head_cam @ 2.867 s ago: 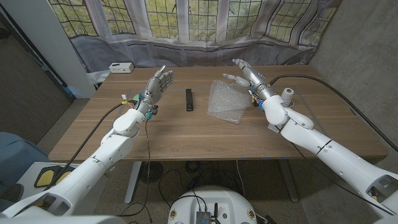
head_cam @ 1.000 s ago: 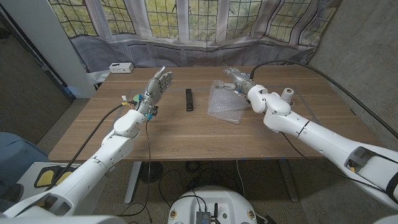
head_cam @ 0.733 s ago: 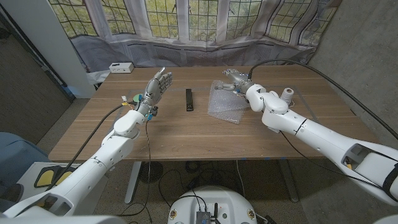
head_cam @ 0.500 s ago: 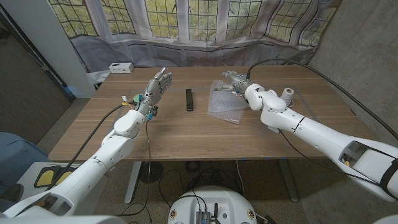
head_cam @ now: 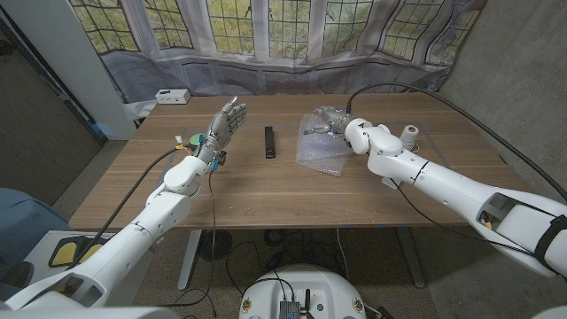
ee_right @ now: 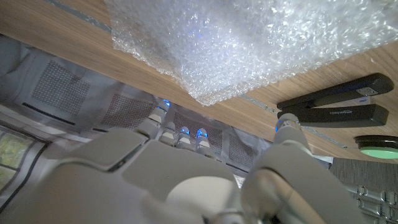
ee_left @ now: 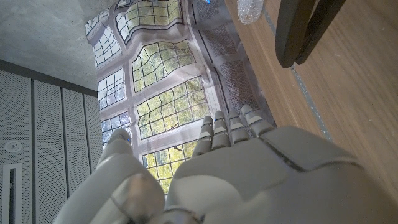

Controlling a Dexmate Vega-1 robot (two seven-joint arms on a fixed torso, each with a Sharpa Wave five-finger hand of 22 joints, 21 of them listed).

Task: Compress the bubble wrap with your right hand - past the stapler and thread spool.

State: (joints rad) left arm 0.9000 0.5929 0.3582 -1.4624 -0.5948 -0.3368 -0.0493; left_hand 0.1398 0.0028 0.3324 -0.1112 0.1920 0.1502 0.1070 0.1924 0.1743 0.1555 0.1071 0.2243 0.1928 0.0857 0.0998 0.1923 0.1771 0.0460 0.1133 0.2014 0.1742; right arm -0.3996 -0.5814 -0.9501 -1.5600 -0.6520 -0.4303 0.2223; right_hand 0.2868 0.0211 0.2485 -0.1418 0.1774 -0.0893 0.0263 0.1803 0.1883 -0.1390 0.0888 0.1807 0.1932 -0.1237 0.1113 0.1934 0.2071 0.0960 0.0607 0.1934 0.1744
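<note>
1. The bubble wrap [head_cam: 321, 150] is lying flat on the wooden desk [head_cam: 266, 190], a crumpled clear sheet just to the right of the black stapler [head_cam: 269, 143], with bare wood showing between the two.
2. The right hand [head_cam: 329, 120] is hanging over the far edge of the bubble wrap, palm turned down, and from the head view I cannot tell whether it is touching the sheet.
3. In the right wrist view the right hand's fingers [ee_right: 179, 132] are reaching out past the far edge of the bubble wrap [ee_right: 249, 43], side by side and holding nothing, with the thumb set off to one side.
4. That same view is showing the stapler [ee_right: 339, 102] lying beyond the bubble wrap's corner, apart from it.
5. The white thread spool [head_cam: 408, 135] is standing upright on the far side of the right arm from the bubble wrap.
6. The left hand [head_cam: 226, 120] is standing raised above the desk, well to the left of the stapler, fingers straight and spread a little, empty.
7. The left wrist view is showing the left hand's palm [ee_left: 249, 168], with the stapler [ee_left: 305, 28] ahead on the desk.
8. A small white box [head_cam: 172, 96] is sitting at the desk's far left corner, well away from the bubble wrap.
</note>
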